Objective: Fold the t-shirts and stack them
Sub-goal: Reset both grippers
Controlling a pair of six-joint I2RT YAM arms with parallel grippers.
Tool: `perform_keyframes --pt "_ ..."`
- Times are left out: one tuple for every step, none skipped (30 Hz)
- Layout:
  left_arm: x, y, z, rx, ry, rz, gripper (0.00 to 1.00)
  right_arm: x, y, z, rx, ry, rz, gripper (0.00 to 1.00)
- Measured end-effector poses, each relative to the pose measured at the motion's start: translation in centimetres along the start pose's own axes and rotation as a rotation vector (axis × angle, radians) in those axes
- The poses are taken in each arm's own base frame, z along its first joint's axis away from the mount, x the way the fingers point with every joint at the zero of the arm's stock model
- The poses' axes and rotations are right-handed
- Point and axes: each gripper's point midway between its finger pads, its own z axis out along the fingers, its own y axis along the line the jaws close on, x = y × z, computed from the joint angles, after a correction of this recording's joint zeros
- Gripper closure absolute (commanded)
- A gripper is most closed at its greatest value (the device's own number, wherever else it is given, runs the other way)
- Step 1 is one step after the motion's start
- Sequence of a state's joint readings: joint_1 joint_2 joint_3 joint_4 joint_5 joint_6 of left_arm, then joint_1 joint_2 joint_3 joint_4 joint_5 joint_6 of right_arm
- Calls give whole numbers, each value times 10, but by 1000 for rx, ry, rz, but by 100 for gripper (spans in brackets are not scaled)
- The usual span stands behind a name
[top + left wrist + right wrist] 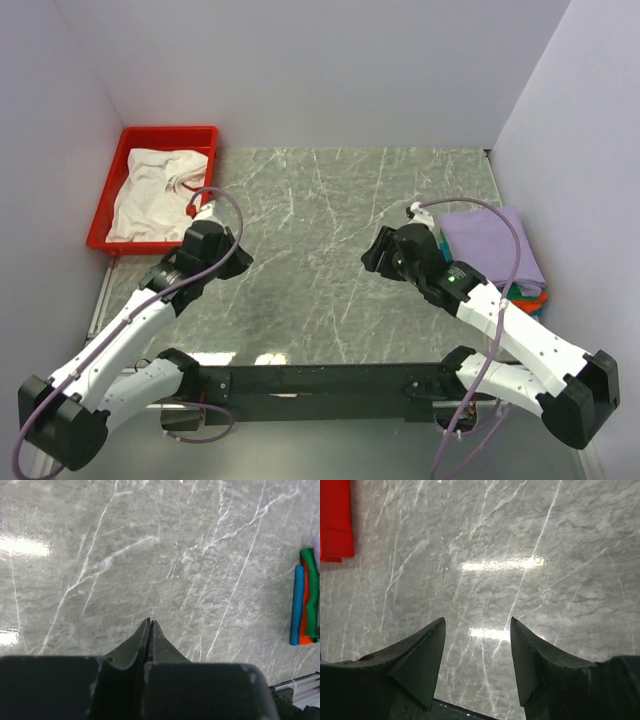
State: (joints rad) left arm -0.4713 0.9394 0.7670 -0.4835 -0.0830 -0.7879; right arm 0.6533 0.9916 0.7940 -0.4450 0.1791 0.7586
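**Marble desk (pixel 320 250) with t-shirts left and right**

Nearest, the left claw (pixel 150 621) is closed on nothing and the right claw (pixel 477 622) stands open, both above the desk. At the right edge the lavender t-shirt (pixel 495 245) lies on the folded t-shirts (pixel 306 600), green, orange and blue. Far left, the white t-shirt (pixel 155 190) lies crumpled in the red tray (pixel 165 133).

red plastic tray (pixel 205 133) at far left, grey marble table (pixel 330 250)

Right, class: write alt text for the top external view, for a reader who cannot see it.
A left arm and a right arm reach over a grey marble table. A crumpled white t-shirt lies in a red tray at far left; a folded lavender t-shirt tops a colourful stack at right.
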Motion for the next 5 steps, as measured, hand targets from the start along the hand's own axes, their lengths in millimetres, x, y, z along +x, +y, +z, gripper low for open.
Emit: perform_keyframes --pt "0 1 -2 4 -9 -3 99 0 -1 -2 -6 -7 -2 38" --pt "0 2 -4 7 -15 -4 100 -1 -1 -4 -13 -15 -6 38" --pt "0 2 -5 10 -19 -6 100 -3 0 -7 -20 -24 -10 38" --pt "0 3 -6 9 -24 -8 99 -6 1 -9 -27 -38 -15 38" --pt "0 3 -7 9 -27 -13 98 -8 2 -11 -32 -50 -18 38"
